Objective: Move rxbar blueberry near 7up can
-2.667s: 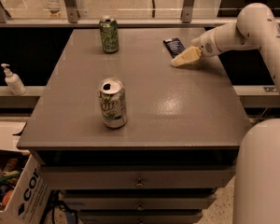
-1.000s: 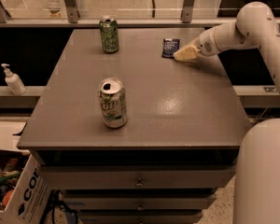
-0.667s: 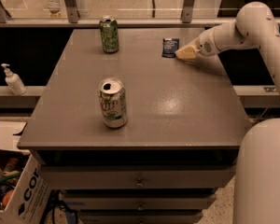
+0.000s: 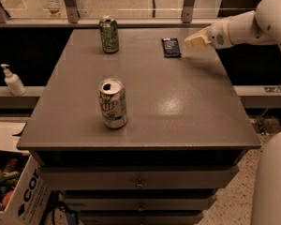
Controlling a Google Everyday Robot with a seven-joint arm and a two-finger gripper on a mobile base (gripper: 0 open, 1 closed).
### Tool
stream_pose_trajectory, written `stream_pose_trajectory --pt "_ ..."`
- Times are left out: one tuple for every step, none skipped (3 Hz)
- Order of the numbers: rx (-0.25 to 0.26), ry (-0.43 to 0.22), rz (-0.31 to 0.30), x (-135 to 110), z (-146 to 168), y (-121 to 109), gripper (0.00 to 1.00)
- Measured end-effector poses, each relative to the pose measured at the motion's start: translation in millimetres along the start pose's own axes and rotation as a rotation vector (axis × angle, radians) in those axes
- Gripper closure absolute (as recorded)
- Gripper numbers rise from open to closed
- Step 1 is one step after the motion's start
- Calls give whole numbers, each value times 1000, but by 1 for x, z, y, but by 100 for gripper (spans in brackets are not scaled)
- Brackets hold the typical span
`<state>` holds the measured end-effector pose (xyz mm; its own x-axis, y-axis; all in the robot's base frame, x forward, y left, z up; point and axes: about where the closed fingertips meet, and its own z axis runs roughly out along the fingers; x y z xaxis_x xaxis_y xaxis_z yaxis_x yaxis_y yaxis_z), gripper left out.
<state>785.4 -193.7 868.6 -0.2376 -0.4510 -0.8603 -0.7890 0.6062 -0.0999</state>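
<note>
Though beside one rxbar blueberry (image 4: pixel 171 47), one hand (image 4: pixel 193 41), state untellable; one 7up can (image 4: pixel 113 103) stands toward the front.

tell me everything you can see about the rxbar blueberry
The rxbar blueberry is a small flat rectangular bar in a dark navy wrapper with faint pale print near its far end. It lies flat on the grey table, toward the far right, long side running away from the camera. Only the table touches it; the gripper hovers just to its right, apart.

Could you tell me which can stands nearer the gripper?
The all-green can at the far edge, level with the gripper beside the rxbar blueberry; the 7up can stands toward the front.
</note>
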Motion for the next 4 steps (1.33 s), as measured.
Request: stream_pose_trajectory --pt "10 -140 -60 -48 -49 7 100" --pt "10 -173 -106 -70 -73 16 100" --pt "33 -135 -156 -77 -76 23 82" --pt "62 -62 -190 -74 -62 29 59"
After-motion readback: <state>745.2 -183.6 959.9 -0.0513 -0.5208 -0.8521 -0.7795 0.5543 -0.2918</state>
